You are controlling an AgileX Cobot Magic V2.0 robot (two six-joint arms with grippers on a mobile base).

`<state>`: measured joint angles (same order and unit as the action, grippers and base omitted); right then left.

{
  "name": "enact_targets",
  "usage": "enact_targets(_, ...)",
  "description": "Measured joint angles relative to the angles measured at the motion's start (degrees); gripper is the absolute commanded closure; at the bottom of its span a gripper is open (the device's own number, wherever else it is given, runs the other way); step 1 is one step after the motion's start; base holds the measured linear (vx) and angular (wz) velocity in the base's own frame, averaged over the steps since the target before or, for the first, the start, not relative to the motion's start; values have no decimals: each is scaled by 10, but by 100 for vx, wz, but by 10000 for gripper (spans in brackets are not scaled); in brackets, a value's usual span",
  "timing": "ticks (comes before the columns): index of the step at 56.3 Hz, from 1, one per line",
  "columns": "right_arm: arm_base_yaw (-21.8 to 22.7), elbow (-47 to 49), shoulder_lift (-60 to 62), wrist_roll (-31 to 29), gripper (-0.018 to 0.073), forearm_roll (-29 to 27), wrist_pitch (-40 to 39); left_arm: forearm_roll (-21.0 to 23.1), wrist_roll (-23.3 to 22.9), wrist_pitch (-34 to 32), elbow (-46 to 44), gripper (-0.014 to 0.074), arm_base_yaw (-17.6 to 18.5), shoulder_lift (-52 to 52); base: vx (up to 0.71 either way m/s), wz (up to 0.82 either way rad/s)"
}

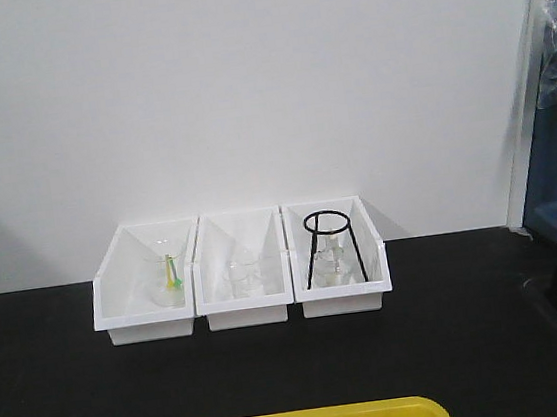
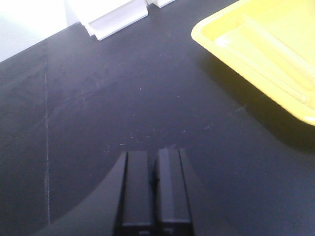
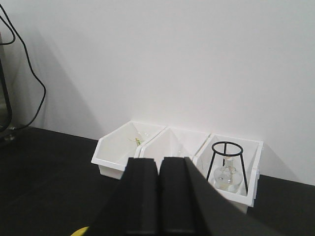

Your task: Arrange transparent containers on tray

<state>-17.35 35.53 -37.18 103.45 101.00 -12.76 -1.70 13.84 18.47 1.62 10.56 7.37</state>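
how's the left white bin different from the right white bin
The left white bin holds a clear glass vessel with green and yellow sticks in it; the right white bin holds a black wire tripod stand over a clear flask. The left bin's contents sit low; the stand rises above the right bin's front wall. Both are white, open-topped, side by side against the wall.

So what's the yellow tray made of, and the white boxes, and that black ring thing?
The yellow tray looks like glossy plastic: its rounded rim shines. The three white bins seem to be smooth molded plastic too, with thin walls. The black ring stand is probably painted metal wire, since it is thin, stiff and dark. It sits around what looks like clear glass.
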Motion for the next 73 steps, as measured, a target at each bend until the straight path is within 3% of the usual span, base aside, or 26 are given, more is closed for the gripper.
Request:
enact_targets(31, 0, 0, 0, 0, 572, 0, 0, 0, 0, 0, 0, 602, 0, 0, 0, 0)
enact_targets(42, 0, 0, 0, -63, 572, -13, 0, 0, 0, 0, 0, 602, 0, 0, 0, 0)
enact_targets(47, 0, 0, 0, -139, 572, -74, 2, 0, 0, 0, 0, 602, 0, 0, 0, 0)
enact_targets(51, 0, 0, 0, -234, 572, -151, 12, 0, 0, 0, 0, 602, 0, 0, 0, 0)
enact_targets(64, 0, 0, 0, -568, 572, -511, 106, 0, 0, 0, 0, 602, 0, 0, 0, 0)
enact_targets(73, 0, 0, 0, -723, 572, -674, 183, 0, 0, 0, 0, 602, 0, 0, 0, 0)
